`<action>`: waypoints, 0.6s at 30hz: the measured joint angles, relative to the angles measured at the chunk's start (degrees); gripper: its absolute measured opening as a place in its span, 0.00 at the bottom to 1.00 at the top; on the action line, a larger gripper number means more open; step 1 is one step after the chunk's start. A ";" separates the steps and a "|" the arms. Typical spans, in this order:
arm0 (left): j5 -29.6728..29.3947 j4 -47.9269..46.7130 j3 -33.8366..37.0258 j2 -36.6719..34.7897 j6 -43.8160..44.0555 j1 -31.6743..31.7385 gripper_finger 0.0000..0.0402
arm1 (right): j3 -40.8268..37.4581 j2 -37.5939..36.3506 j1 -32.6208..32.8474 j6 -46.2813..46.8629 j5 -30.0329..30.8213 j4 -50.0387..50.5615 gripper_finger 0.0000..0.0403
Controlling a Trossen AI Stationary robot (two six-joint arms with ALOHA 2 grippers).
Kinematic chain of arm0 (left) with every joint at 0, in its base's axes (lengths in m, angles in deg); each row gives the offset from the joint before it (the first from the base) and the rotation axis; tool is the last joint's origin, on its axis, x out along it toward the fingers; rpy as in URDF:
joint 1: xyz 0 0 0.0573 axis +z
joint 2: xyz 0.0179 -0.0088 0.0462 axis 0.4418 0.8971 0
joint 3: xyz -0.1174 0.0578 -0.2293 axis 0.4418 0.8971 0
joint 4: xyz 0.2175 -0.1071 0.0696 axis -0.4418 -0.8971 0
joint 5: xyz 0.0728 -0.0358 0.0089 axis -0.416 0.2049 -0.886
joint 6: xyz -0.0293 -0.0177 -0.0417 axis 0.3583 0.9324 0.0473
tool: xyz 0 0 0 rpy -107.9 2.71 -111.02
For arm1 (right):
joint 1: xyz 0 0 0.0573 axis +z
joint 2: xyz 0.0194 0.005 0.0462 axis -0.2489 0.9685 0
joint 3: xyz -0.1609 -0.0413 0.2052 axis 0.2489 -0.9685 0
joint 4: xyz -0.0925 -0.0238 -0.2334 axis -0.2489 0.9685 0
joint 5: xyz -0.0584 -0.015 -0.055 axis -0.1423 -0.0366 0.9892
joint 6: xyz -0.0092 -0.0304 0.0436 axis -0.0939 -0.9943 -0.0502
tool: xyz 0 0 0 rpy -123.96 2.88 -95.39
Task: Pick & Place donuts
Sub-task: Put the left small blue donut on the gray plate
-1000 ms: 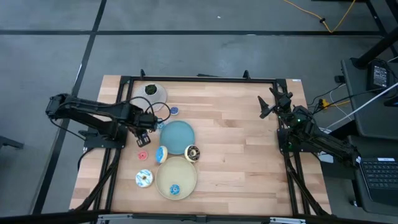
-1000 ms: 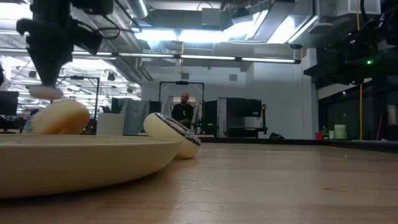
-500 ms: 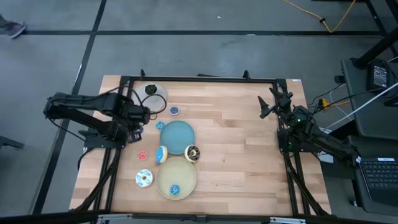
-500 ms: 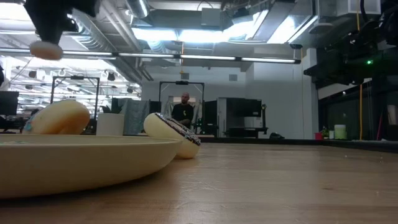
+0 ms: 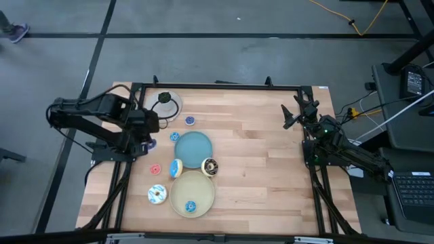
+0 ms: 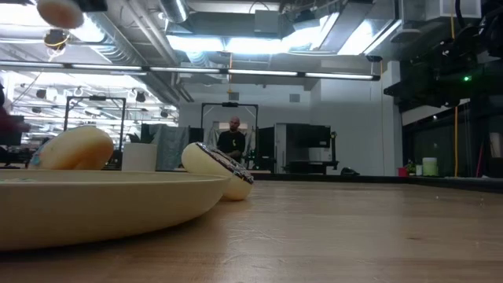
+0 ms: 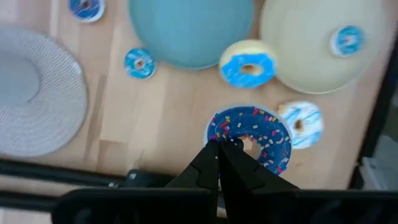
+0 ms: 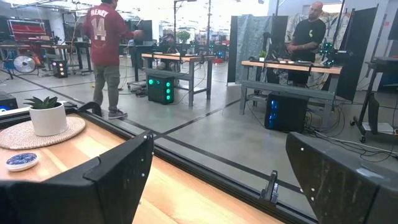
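My left gripper (image 5: pixel 148 140) hangs high over the table's left side, shut on a blue sprinkled donut (image 7: pixel 250 134) with a pale rim, which shows as a pale oval (image 6: pixel 60 12) in the low view. On the table lie a pink ring (image 5: pixel 156 169), a white-sprinkled donut (image 5: pixel 156 194) and two tiny blue rings (image 5: pixel 189 120). A blue-and-yellow donut (image 5: pixel 176 167) and a chocolate-brown one (image 5: pixel 209 166) sit between the blue plate (image 5: pixel 193 135) and the beige plate (image 5: pixel 203 183). Another tiny blue ring (image 5: pixel 190 206) lies on the beige plate. My right gripper (image 5: pixel 297 112) waits open at the right edge. My left gripper pinches the sprinkled donut by one side of its ring (image 7: pixel 222 142) between its two fingers, coming from above and pointing down. The donut is lifted clear of the table and sits roughly flat below the fingertips.
A grey woven mat (image 5: pixel 175 107) with a small potted plant (image 5: pixel 165 99) lies at the far left corner. Black frame rails (image 5: pixel 217 86) border the table. Bare wood (image 5: pixel 264 156) fills the middle and right. People stand in the room beyond the table.
My left gripper has risen steeply from near the table, carrying the sprinkled donut up with it, and has drawn back toward the table's left and far edges. The donut is lifted clear. The fingers stay shut on it.
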 joint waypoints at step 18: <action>1.36 0.02 -14.30 10.63 1.64 -5.81 0.01 | 0.00 0.00 0.01 0.00 0.00 -0.01 0.91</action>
